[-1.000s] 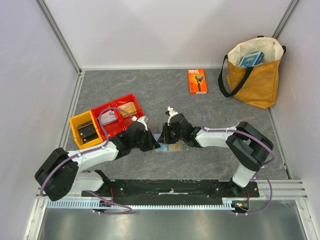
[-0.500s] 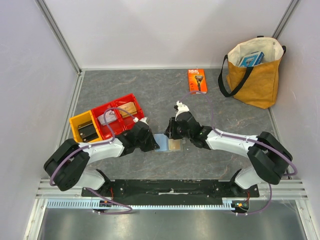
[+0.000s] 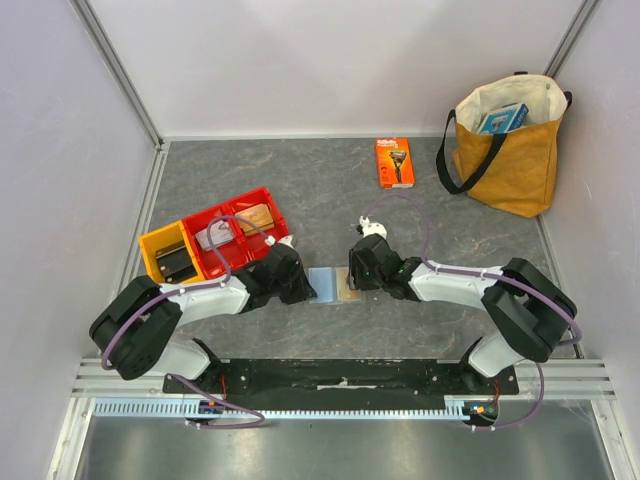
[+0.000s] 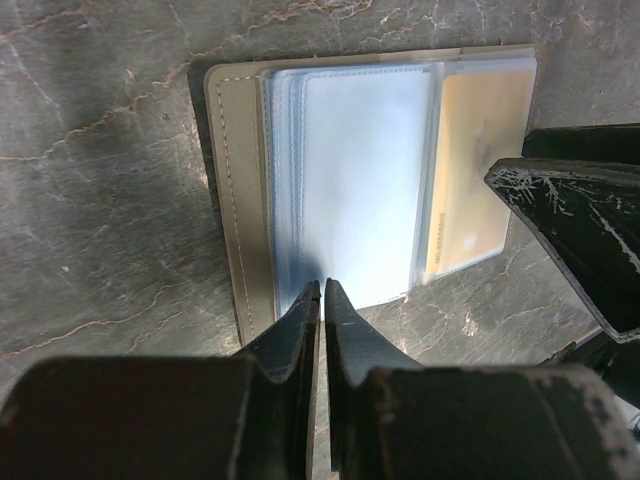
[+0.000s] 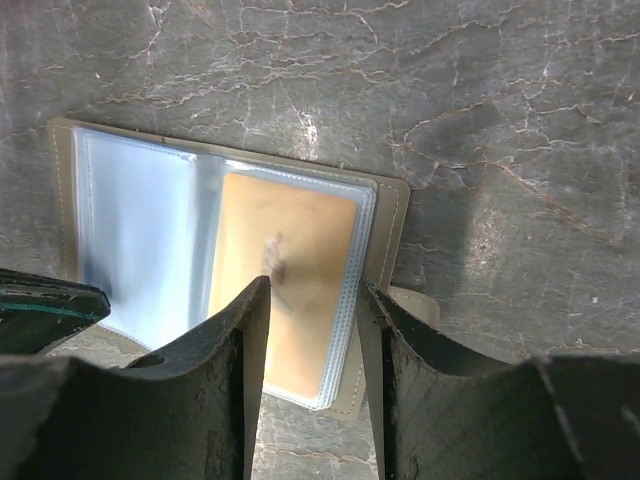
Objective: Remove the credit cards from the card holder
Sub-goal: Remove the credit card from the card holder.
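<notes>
Left claw (image 4: pixel 322 292), tips together, is pinning the open card holder (image 4: pixel 226 200) at its left edge while right claw (image 5: pixel 312 290), jaws apart, is straddling the tan-orange card (image 5: pixel 290 250), needing a pinch-and-pull next.

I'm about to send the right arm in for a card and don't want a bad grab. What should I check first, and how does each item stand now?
1. card holder lying open and flat on the table: ok.
2. left claw shut at the edge of the holder's blue side: ok. Whether it pinches a sleeve: cannot tell.
3. right claw open: ok.
4. right claw aimed at the near edge of the tan-orange card: ok.
5. tan-orange card free of its clear sleeve: not ok, it sits inside.
6. blackish card located: cannot tell, none visible.
</notes>
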You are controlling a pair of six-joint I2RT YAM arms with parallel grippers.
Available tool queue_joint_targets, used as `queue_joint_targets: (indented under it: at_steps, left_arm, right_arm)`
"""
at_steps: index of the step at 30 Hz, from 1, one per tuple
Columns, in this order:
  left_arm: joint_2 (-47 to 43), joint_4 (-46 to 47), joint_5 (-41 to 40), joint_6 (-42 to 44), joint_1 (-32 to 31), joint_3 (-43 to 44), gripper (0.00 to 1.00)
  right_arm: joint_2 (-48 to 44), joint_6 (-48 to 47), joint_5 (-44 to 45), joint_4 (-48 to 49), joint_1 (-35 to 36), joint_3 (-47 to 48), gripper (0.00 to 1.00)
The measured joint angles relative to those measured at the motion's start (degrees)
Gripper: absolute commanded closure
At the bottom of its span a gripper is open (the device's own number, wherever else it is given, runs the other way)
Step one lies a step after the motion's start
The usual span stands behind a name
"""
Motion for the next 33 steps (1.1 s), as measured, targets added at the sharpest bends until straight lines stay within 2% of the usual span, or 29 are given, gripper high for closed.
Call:
queue_joint_targets:
  at_steps: [12,23,25,28,33]
  left_arm:
    - [-0.04,0.20,0.11,0.02,0.00,-0.13,0.89]
    - [-0.04,0.33,0.28,0.02,0.00,-0.17,0.89]
    - [-0.04,0.33,0.33,0.02,0.00,-0.17,0.89]
    - [-0.04,0.35,0.35,0.04,0.00,-0.17,0.89]
    - [-0.02,0.35,0.37,0.04,0.00,-0.17,0.89]
  right_arm:
    - [1.11,-0.98,-0.33,0.24,-0.17,0.17,0.66]
    - [-0.26,-1.03,-1.40,-1.07,-0.17,0.17,0.67]
    - [-0.76,-1.05,-1.66,-1.18,-0.17,0.22,0.64]
    - [-1.16,-1.07,-1.97,-1.49,-0.17,0.46,0.54]
    - [-1.27,-1.36,-2.16,-2.05,-0.11,0.92,0.48]
